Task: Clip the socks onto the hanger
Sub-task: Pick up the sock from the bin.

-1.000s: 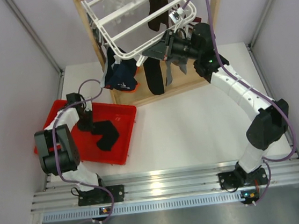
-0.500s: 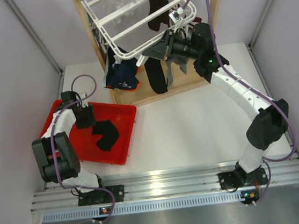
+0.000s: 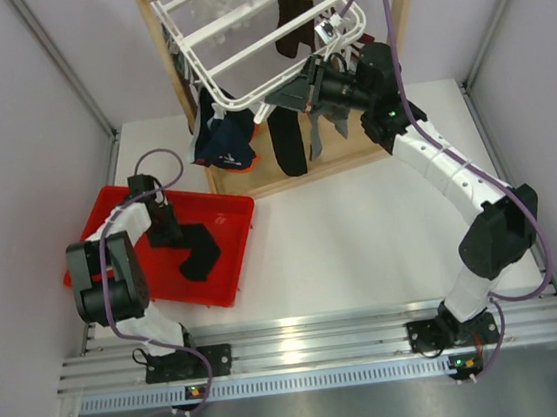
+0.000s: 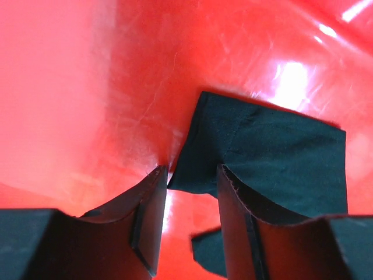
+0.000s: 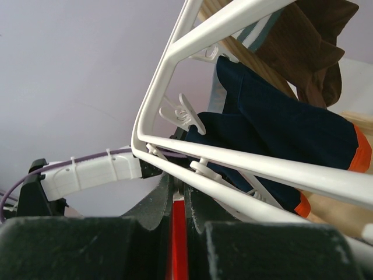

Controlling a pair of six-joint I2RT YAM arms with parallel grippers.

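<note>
A black sock (image 3: 200, 250) lies flat in the red tray (image 3: 234, 277). My left gripper (image 3: 167, 229) is low over it and open. In the left wrist view the sock (image 4: 268, 157) has one corner lying between the fingers of the left gripper (image 4: 191, 170). The white hanger (image 3: 191, 57) hangs tilted from the wooden frame. My right gripper (image 3: 313, 89) is shut on the hanger's near edge, and the right wrist view shows this gripper (image 5: 179, 195) pinching a bar (image 5: 245, 160). Black (image 3: 290, 147), grey (image 3: 315, 136) and brown (image 3: 291, 11) socks hang from the hanger.
Navy fabric with orange trim (image 3: 225, 139) hangs at the hanger's left side. The light wooden frame (image 3: 300, 173) stands at the back of the white table. Grey walls close in both sides. The metal base rail (image 3: 304, 346) runs along the near edge.
My left gripper has gone from nearly shut to open over the sock in the tray, and its arm shifted slightly. The right arm and the hanger have not moved.
</note>
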